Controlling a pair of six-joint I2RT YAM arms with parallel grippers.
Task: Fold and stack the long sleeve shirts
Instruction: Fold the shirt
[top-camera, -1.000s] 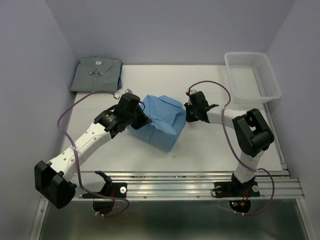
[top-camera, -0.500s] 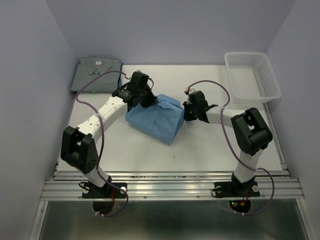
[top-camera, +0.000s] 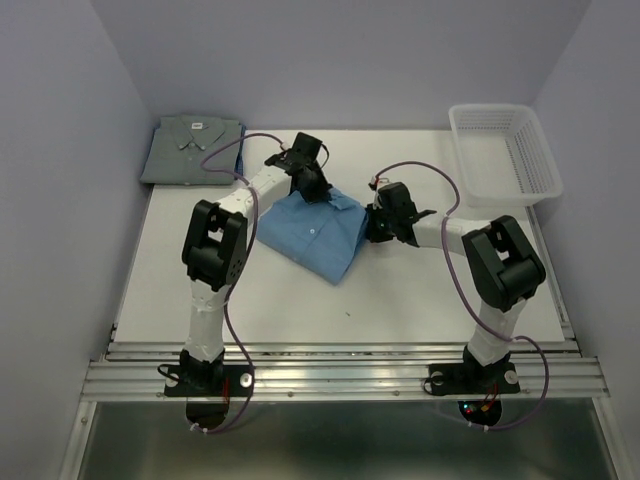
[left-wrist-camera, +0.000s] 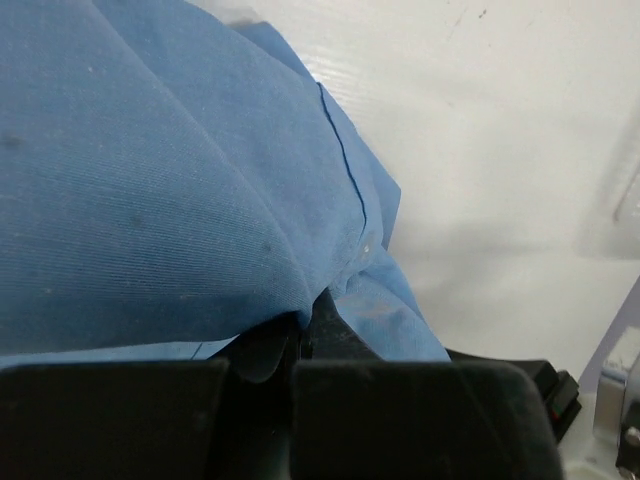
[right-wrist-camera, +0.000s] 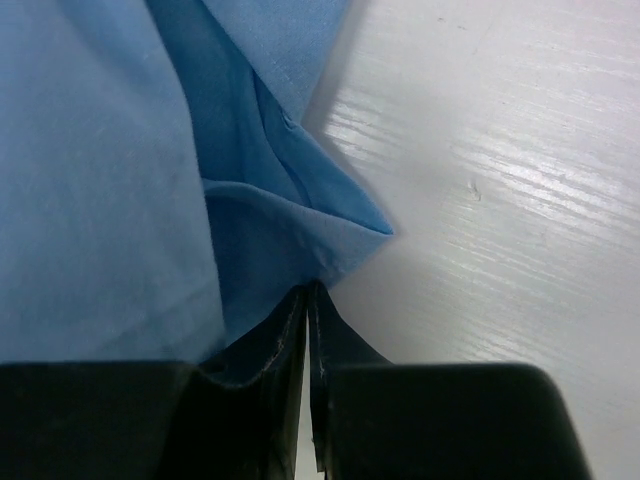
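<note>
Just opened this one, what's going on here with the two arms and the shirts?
Both arms are handling the light blue shirt in the middle of the table. The left gripper is shut on the shirt's far edge. The right gripper is shut on its right edge. The shirt looks mostly folded. The grey shirt lies folded at the far left corner, so the blue one is not yet stacked on it. A white basket stands far right.

A white table (top-camera: 420, 290) carries a folded grey shirt (top-camera: 190, 150) at its far left corner, a blue shirt (top-camera: 315, 235) near the middle, and a white mesh basket (top-camera: 520, 198) far right.
</note>
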